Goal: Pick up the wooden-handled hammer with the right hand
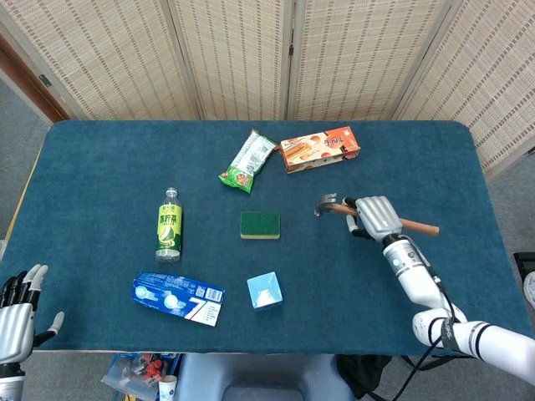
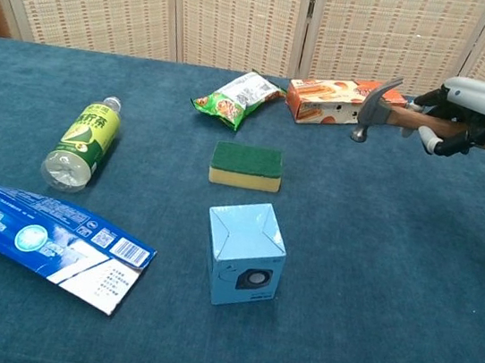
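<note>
On the right side of the dark blue cloth-covered table (image 1: 100, 159), the robot's right hand (image 1: 374, 217), a grey metal-and-plastic hand on a white arm, grips the wooden-handled hammer (image 1: 415, 225) with its fingers (image 2: 430, 140) curled around the shaft just behind the head. In the chest view the hammer (image 2: 376, 105) hangs above the cloth, its steel head pointing left and its brown handle running out to the right past the hand (image 2: 470, 105). Left of the hammer, near the table's middle, lies a flat rectangular sponge with a green scouring top and a yellow foam base (image 2: 246, 165). Nearer the front edge stands a small light blue cardboard cube (image 2: 243, 252). At far centre lie a crinkled green-and-white snack packet (image 1: 248, 160) and, just to its right, a long orange cardboard biscuit box (image 1: 319, 148). On the left half, a clear plastic bottle with a green-yellow label (image 1: 169, 224) lies on its side, and a flattened blue-and-white carton (image 1: 177, 298) rests near the front edge. Open cloth surrounds the hammer on its near, right and far-right sides. Beyond the table's near left corner, the left hand (image 1: 17, 309) holds nothing, its fingers spread. Woven rattan screen panels (image 1: 234, 50) stand behind the far edge.
</note>
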Tool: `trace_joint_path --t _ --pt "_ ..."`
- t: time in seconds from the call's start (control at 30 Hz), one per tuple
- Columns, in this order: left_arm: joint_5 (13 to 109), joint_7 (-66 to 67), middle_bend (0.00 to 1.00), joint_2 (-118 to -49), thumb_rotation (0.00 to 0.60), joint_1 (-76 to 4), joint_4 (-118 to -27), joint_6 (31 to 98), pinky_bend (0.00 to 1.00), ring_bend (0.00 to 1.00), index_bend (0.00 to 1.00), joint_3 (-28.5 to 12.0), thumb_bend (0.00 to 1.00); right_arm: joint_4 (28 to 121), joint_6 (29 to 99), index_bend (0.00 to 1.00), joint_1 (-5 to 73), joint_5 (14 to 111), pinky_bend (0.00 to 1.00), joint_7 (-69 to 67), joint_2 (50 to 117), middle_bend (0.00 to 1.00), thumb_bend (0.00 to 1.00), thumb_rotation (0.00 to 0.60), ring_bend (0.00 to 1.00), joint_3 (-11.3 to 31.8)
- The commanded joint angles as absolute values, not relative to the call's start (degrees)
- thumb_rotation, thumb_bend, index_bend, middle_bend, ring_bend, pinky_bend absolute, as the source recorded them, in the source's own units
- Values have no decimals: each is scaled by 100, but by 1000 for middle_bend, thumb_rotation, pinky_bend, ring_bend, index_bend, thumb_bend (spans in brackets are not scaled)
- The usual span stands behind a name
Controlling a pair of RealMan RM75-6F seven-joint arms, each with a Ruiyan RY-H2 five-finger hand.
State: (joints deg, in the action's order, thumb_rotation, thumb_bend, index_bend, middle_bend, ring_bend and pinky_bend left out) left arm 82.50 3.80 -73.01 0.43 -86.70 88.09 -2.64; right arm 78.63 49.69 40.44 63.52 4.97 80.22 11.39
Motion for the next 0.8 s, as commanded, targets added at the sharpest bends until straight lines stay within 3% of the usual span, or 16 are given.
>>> trace_joint_path --t 0.03,0.37,0.8 --pt "8233 348 0 -7297 600 59 -8649 8818 0 0 0 -264 304 7925 4980 619 4107 6360 642 562 8041 801 781 600 624 1190" --pt "8203 222 0 -7292 600 108 -8561 8837 0 0 0 -254 305 7869 4704 619 4570 6058 647 1052 8427 801 781 600 632 1353" --pt "8135 171 0 -7282 600 142 -8503 8819 0 0 0 -270 305 7088 4308 621 5135 5578 648 1471 9231 806 786 600 638 1405"
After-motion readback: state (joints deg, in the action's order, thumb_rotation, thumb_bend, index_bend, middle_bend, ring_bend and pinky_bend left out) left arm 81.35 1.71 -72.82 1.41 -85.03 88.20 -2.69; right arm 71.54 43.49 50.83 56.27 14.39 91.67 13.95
